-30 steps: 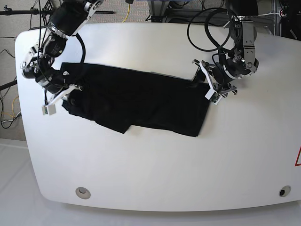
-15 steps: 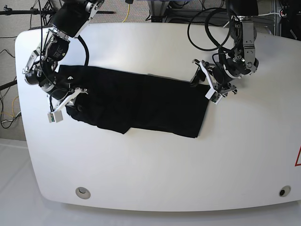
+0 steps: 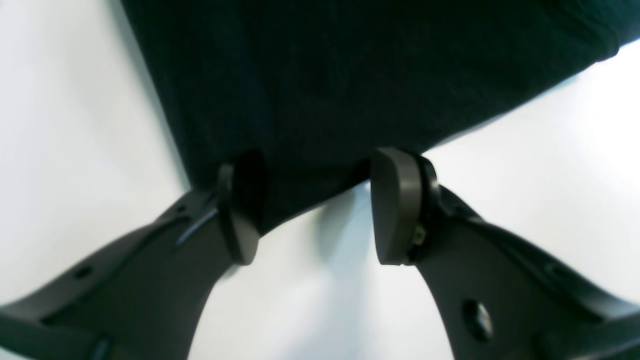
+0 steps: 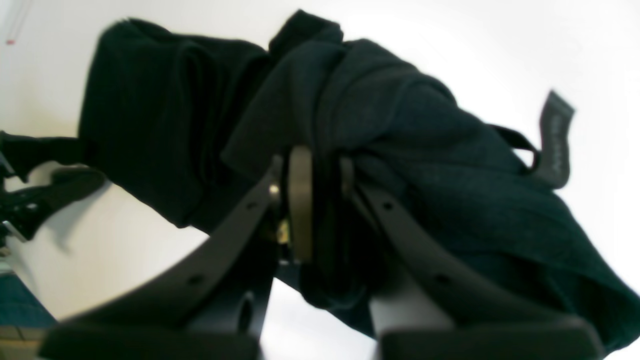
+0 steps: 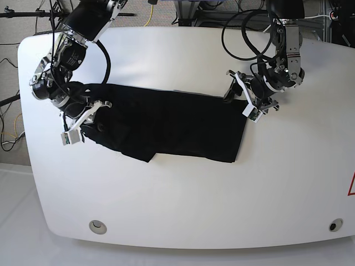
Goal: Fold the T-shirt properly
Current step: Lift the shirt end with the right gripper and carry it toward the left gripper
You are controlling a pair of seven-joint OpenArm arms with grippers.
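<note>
In the left wrist view, the left pincer [image 3: 315, 207] is released, its two fingers [image 3: 400, 205] standing well apart. The T-shirt [image 3: 350, 90] fills the upper part of the view as dark, folded-over cloth, and one corner reaches down into the gap. The finger on the picture's left overlaps that corner; whether it touches the cloth is hard to tell. White tabletop [image 3: 550, 190] shows on both sides.

In the right wrist view, the right pincer [image 4: 321, 200] is grasping a bunched ridge of the T-shirt, with cloth rising between and beyond the narrowly parted fingertips. Rumpled black fabric spreads to the right and up, and a flatter stretch runs to the upper left. At the left edge, the left pincer's open fingers are by the far end of the cloth.

In the base view, the T-shirt lies across the tabletop as a long dark band. The right pincer is at its left end and the left pincer at its upper right corner. A pointed flap hangs out along the near edge. Two small round discs [image 5: 97, 227] sit near the tabletop's lower corners.
</note>
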